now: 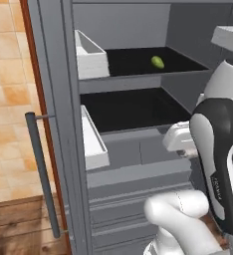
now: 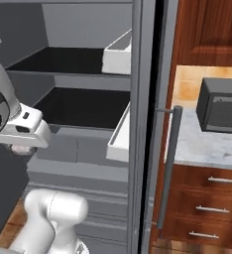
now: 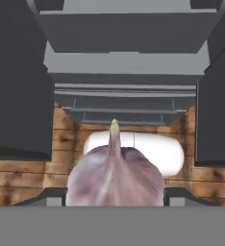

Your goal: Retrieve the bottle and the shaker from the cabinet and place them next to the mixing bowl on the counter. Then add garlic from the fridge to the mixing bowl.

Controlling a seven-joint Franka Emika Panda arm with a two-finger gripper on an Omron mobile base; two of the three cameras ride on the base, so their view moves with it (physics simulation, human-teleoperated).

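Holding the garlic [image 3: 114, 175]: it is sitting between the 2 fingertips of the gripper [image 3: 114, 202], which is pinching it, stem tip pointing away from the hand along the gripper's axis. So the garlic is already in hand, riding in front of the open fridge [image 1: 133, 164] at its lower shelf level, wooden floor [image 3: 18, 178] showing below it. The mixing bowl is lying somewhere away from the fridge, so the coming move is calling for backing out and turning off. On the fridge's upper shelf a small green item [image 1: 158, 62] is sitting. No readable labels or writing except "FRANKA" on the robot's arm.
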